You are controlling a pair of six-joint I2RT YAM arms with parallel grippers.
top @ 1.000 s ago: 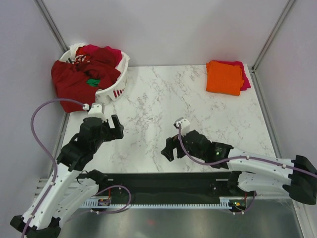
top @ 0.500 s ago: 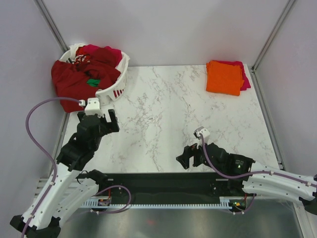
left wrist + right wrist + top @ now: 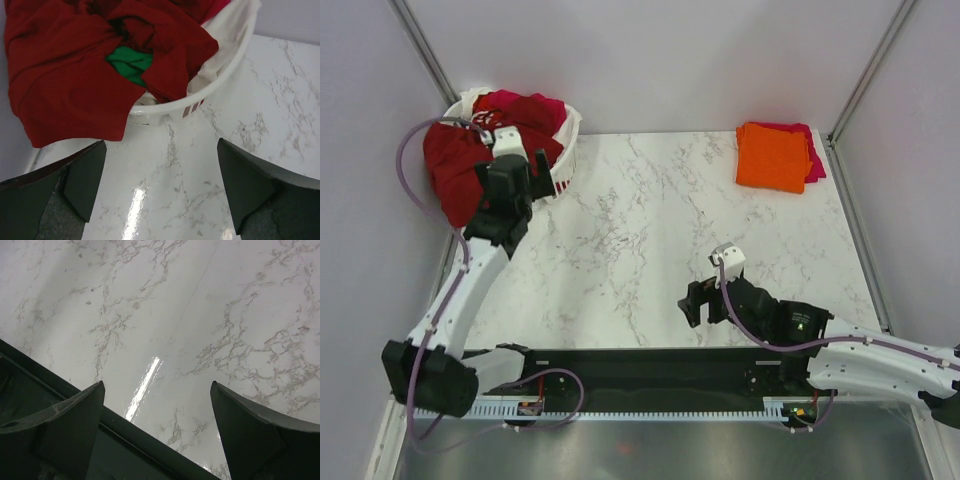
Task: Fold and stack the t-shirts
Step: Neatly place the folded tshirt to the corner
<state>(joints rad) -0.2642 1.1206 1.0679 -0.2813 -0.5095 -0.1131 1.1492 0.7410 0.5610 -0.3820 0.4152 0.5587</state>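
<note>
two shirts look finished: a bright orange t-shirt (image 3: 770, 155) lies folded on a magenta-pink t-shirt (image 3: 813, 160) at the far right corner of the marble table (image 3: 650, 220), with the pink edge showing along the orange one's right side. whether anything more lies under them i cannot tell from the top view.

rest of the load is unfolded. the white slotted basket (image 3: 165, 107) at the far left corner holds a heap: a dark red t-shirt (image 3: 65, 85) draped over the near rim and hanging outside, a green t-shirt (image 3: 129, 62) buried mid-heap, and crimson cloth (image 3: 510, 102) at the back. garment count unclear, at least three colours.

left gripper (image 3: 161, 150): fingers spread wide, nothing between them, just beside the basket's near rim and facing the dark red drape.

right gripper (image 3: 156, 385): also spread wide and empty, low over bare marble near the front edge, well apart from basket and stack.

judgement: under halfway. no shirt lies on the work area. next is a pull from the basket, probably the dark red one, then flatten, fold, and place it on the orange.
</note>
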